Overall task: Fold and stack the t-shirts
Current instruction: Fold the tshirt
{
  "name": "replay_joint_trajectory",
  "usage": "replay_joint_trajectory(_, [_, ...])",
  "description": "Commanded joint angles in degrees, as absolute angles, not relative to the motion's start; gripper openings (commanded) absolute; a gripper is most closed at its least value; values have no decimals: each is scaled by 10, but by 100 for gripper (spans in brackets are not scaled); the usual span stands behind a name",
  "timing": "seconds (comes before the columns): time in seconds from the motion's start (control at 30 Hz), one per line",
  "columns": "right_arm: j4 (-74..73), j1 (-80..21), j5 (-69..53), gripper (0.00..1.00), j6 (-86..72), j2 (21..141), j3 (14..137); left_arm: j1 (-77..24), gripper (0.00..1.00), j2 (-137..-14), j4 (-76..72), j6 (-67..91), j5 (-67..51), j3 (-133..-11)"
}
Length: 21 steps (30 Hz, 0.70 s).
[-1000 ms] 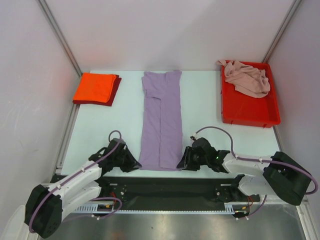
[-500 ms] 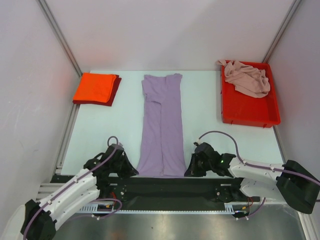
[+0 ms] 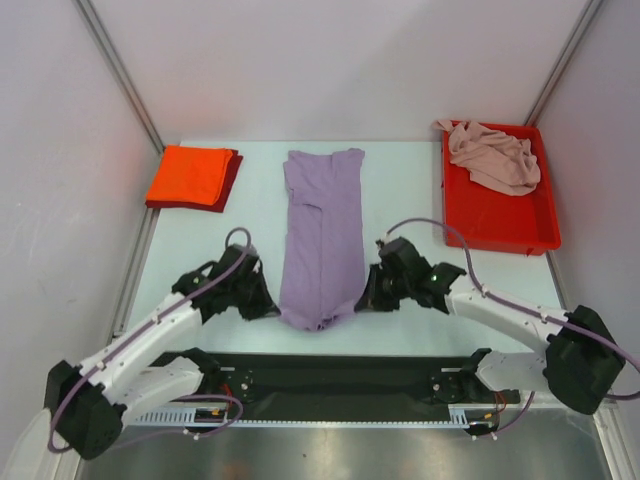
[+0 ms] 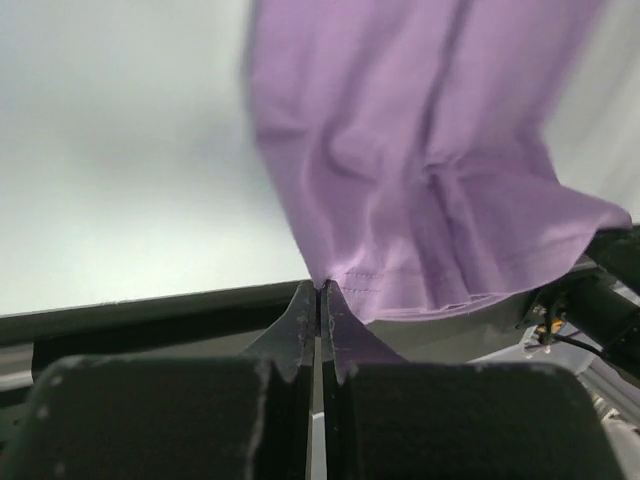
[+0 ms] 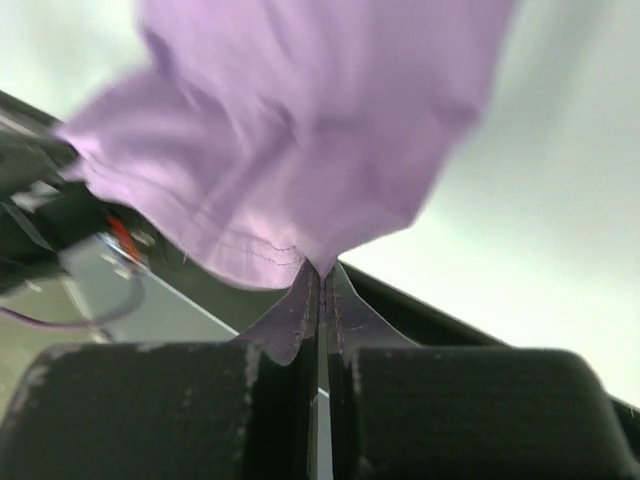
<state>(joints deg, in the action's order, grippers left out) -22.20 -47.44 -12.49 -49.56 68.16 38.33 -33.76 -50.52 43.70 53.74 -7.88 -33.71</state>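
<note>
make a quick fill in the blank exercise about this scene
The left gripper and right gripper are ____ on the long lavender-purple cloth t-shirt's near hem.
The folded orange-red cloth t-shirt lies on ____ of the folded dark red cloth t-shirt.
The rigid red plastic tray sits at the far ____ corner.
Missing: shut; top; right.

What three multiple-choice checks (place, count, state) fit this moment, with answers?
1. Where is the crumpled pale pink cloth t-shirt? A in the red plastic tray; B on the floor; C on the wall.
2. Folded t-shirts in the far-left stack? A one; B two; C four.
3. The left gripper and right gripper are: A both open; B both shut on the long lavender-purple cloth t-shirt's hem; C one open.
1 A: it lies inside the tray. 2 B: orange-red t-shirt on a dark red one. 3 B: both wrist views show the cloth pinched.
</note>
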Motion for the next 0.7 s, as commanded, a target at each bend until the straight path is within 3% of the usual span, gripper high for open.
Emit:
replay_joint_trajectory(0.0, [-272,-411,-147,0,-431,716,481,-338,0,-594,446,458,-34,-469])
replay_joint_trajectory(0.17, [-297,-338,-179,0,-357,821,596,-304,1,-735,459,376,-4,-646])
replay_joint_trajectory(0.37, [-330,-281,-204,0,-286,973,760,-236,0,-907,440,319,-32,-778])
replay_joint_trajectory(0.67, [-355,-240,-221,0,-253,1134,914,-191,0,-1087,432,280,-68,-895])
